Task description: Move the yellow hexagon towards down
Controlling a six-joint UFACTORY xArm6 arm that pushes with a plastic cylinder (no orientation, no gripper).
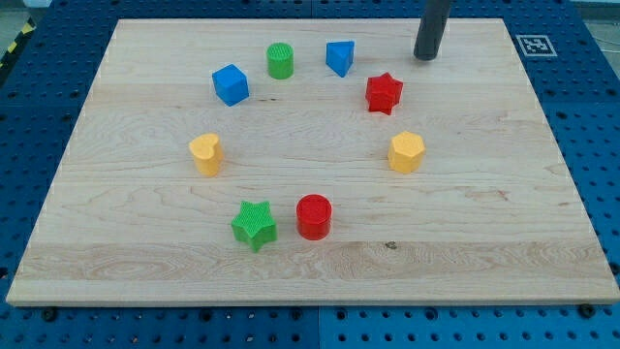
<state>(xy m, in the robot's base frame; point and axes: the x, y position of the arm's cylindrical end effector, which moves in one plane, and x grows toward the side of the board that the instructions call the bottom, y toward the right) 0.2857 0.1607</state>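
Note:
The yellow hexagon [407,152] sits on the wooden board [145,252] at the view's right of the ring of blocks. My tip [426,56] rests near the board's top edge, at the view's upper right, well above the hexagon and slightly to its right. The tip touches no block. The red star [384,93] lies between the tip and the hexagon, a little to the left.
Other blocks form a ring: blue triangular block [340,57], green cylinder [280,60], blue cube [231,84], yellow heart [205,153], green star [255,225], red cylinder [314,216]. A fiducial marker [534,44] sits at the board's top right corner.

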